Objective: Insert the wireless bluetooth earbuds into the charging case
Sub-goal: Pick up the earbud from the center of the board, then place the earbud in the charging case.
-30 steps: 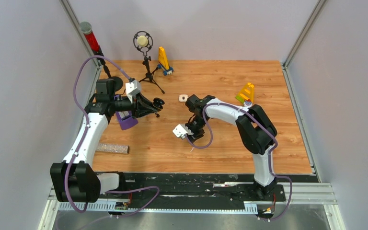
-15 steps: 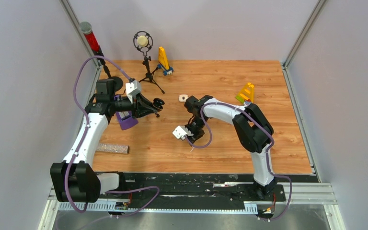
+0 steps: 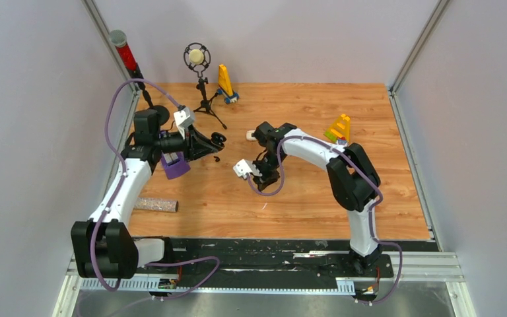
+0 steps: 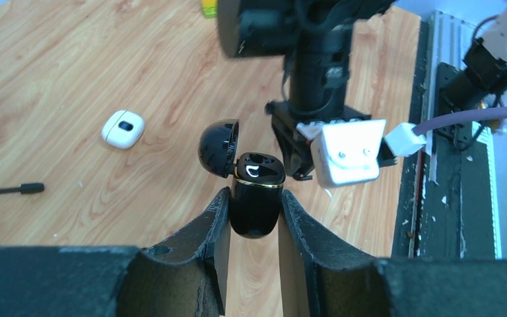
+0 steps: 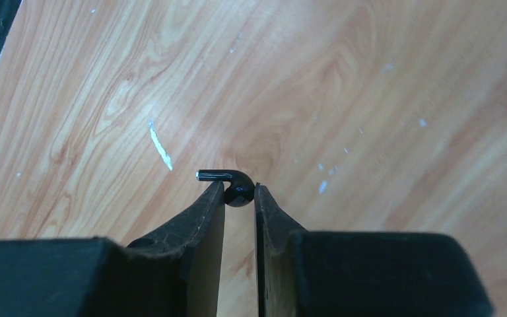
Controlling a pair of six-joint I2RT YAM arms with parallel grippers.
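The black charging case (image 4: pixel 256 198) has its lid (image 4: pixel 219 146) swung open, and my left gripper (image 4: pixel 254 201) is shut on its body. In the top view the left gripper (image 3: pixel 215 141) hovers left of centre. One black earbud (image 5: pixel 236 189) is pinched by its bulb between the tips of my right gripper (image 5: pixel 239 193), which is shut on it; its stem points left. The right gripper (image 3: pixel 266 179) points down over the wood, just right of the left gripper. A white case (image 4: pixel 123 128) lies shut on the table (image 3: pixel 304 105).
A thin white sliver (image 5: pixel 160 146) lies on the wood near the right gripper. A microphone on a tripod (image 3: pixel 198 59) and a yellow toy (image 3: pixel 225 82) stand at the back. Another yellow toy (image 3: pixel 338 127) is at the right. A purple object (image 3: pixel 173 165) and a speckled roll (image 3: pixel 155 205) are at the left.
My right gripper has closed on the black earbud and moved away from the near edge, toward the left gripper. The left arm with the case has shifted only slightly.
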